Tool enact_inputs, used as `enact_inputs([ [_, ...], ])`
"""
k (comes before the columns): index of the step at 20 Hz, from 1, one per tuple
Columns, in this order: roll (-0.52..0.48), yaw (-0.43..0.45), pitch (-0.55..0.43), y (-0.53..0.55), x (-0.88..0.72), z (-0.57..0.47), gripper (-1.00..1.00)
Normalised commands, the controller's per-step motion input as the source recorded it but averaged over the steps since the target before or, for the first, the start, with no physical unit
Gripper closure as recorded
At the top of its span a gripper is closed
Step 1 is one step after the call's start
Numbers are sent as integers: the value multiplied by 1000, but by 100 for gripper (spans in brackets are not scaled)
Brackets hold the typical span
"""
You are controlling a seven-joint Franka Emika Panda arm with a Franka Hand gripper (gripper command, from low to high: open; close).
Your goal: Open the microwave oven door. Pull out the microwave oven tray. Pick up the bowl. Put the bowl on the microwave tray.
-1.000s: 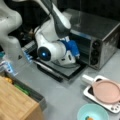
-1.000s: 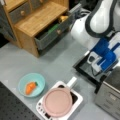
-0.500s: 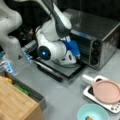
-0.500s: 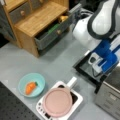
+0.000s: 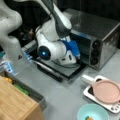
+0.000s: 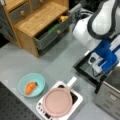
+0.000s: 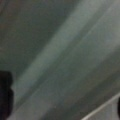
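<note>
Front views both show the microwave oven (image 5: 100,37) w/ its door (image 5: 62,68) already dropped flat onto the counter, mid-frame. The gripper (image 5: 75,51) sits at the oven mouth just above the open door, blue parts at the cavity edge; its jaws are partly spread and closing, can't tell whether they pinch anything. In a front view the same gripper (image 6: 100,68) hangs over the door (image 6: 86,67) at right of frame. Tray: can't pick it out inside the dark cavity, so no say on whether it's pulled out. Wrist view is only slanting grey-green bands, prob. the glass or metal up close.

The bowl (image 6: 31,84) rests on the counter at lower left in a front view, apart from the pink pan (image 6: 58,102) on the white hot plate, w/ a small carrot (image 6: 30,87) inside.

Handling, my guess: tray is thin stiff metal, light, slides; best taken at its front lip. Bowl looks light, smooth, prob. slippery; pinch the rim, clear of the carrot.
</note>
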Motion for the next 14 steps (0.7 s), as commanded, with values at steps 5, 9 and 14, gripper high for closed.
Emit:
enact_inputs([
  [5,76,-157,-97,103,-46,-106,100],
  [9,88,-141,-97,136,-36,-40,100],
  [14,55,-133,-51,74,-51,64,100],
])
